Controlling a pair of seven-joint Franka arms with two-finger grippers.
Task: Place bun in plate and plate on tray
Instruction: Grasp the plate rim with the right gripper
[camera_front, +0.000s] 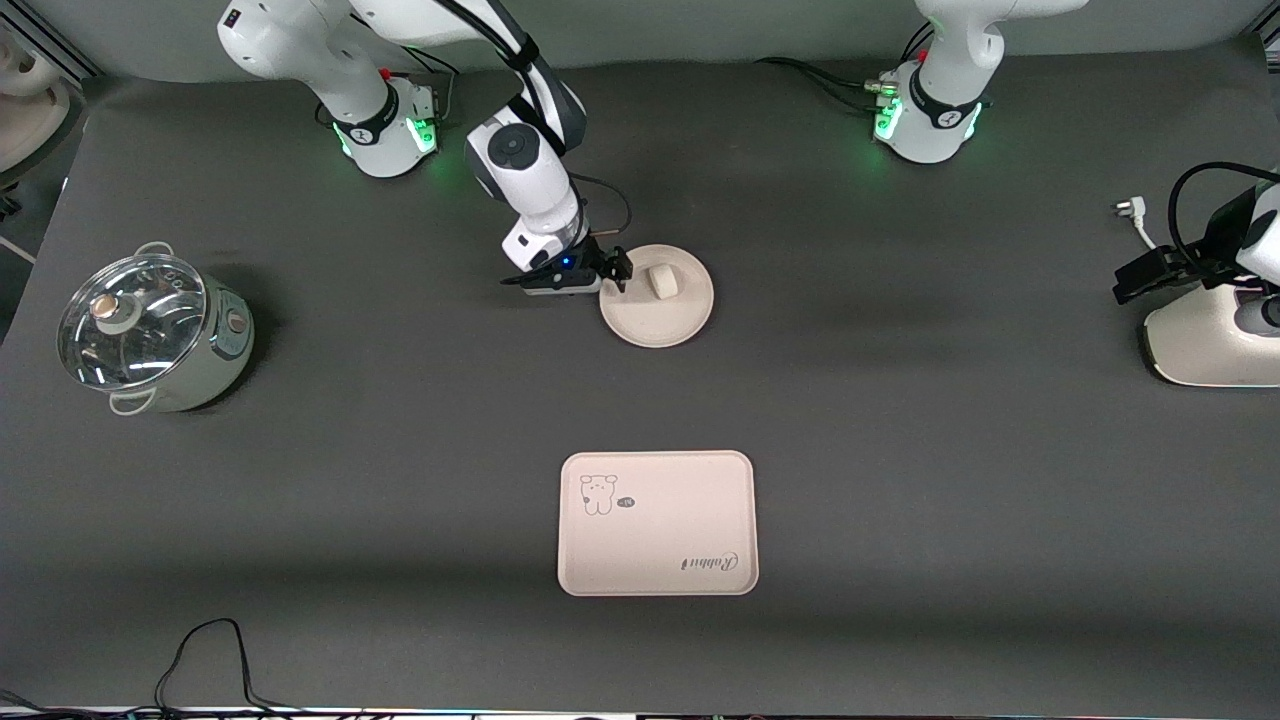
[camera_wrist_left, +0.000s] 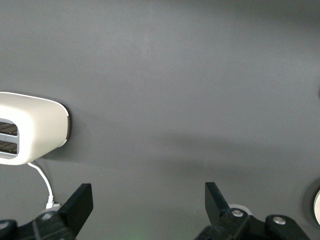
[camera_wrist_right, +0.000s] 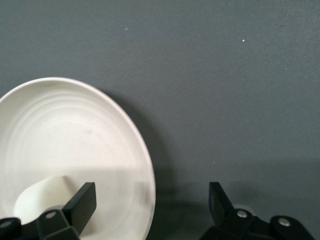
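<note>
Bun (camera_front: 661, 280) sits in the plate (camera_front: 660, 320), which lies on the worktop well apart from the tray (camera_front: 657, 523). Right tool (camera_front: 612, 277) straddles the plate's rim, jaws wide, empty. Left tool (camera_wrist_left: 148, 205), also wide and empty, waits by the toaster (camera_wrist_left: 31, 127). Plate looks stiff, light and slick: pinch its raised rim.

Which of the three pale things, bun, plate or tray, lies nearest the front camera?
The tray: rectangular, with a bear drawing, it lies alone. The round plate carries the bun, farther away, at the open right gripper.
</note>
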